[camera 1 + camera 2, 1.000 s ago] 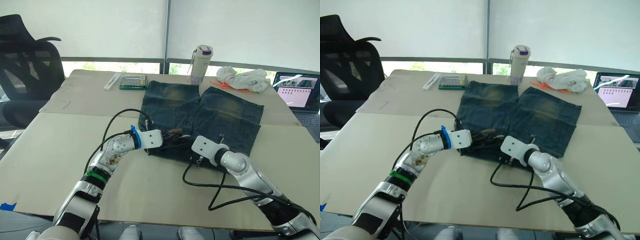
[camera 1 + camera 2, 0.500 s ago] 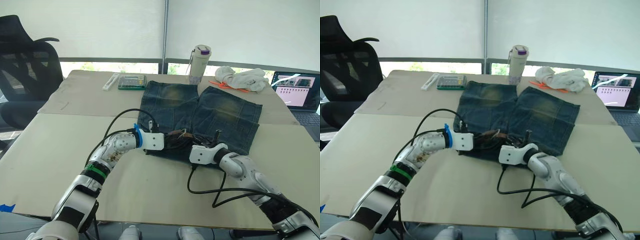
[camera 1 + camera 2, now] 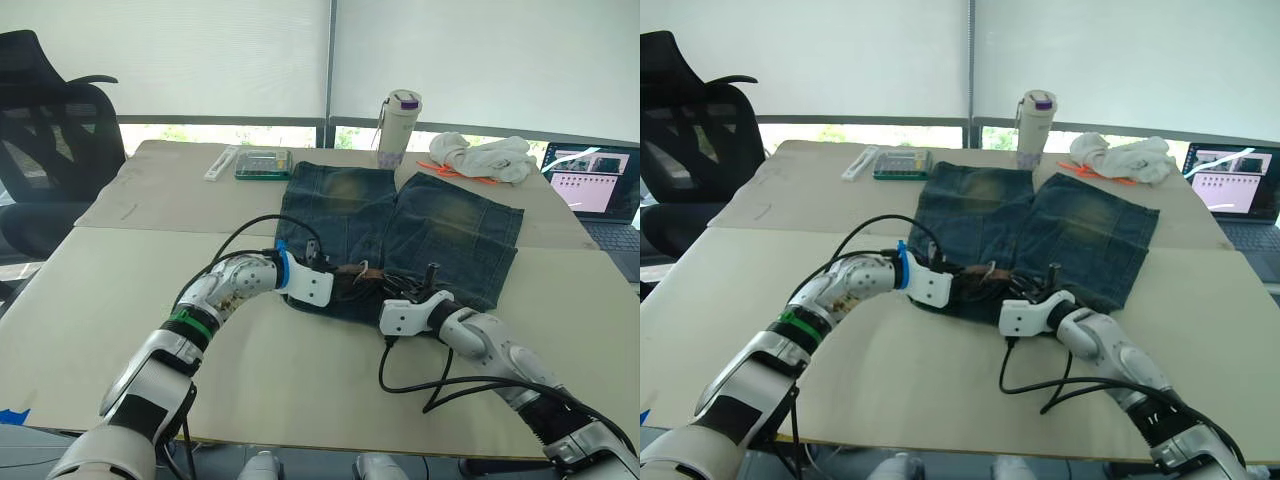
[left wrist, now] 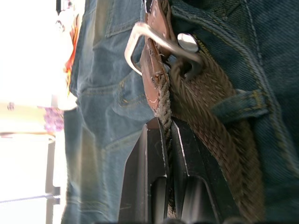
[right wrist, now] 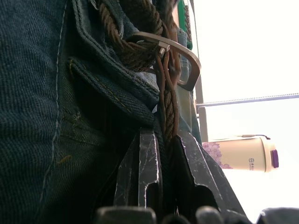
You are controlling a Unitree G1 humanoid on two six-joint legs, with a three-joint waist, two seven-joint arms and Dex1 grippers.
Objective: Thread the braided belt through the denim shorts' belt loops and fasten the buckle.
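Note:
The denim shorts [image 3: 400, 225] lie flat on the table with the waistband toward me. The dark-brown braided belt [image 4: 205, 116] runs along the waistband under a belt loop [image 4: 240, 105]. Its pale metal buckle [image 4: 156, 39] sits at the middle of the waistband, also seen as the buckle [image 5: 184, 58] from the other side. My left gripper [image 4: 167, 123] is shut on a strand of the belt just left of the buckle. My right gripper [image 5: 164, 135] is shut on the belt just right of it. In the head view the left gripper [image 3: 335, 280] and right gripper [image 3: 402, 297] face each other.
A bottle [image 3: 402, 128], a white cloth [image 3: 488, 158] and a green box [image 3: 264, 164] stand at the table's far side. An open laptop [image 3: 600, 185] is at the right edge and an office chair [image 3: 50, 140] at the far left. Black cables [image 3: 430, 380] trail over the near table.
My left gripper turned in place at the waistband. My right gripper also turned in place.

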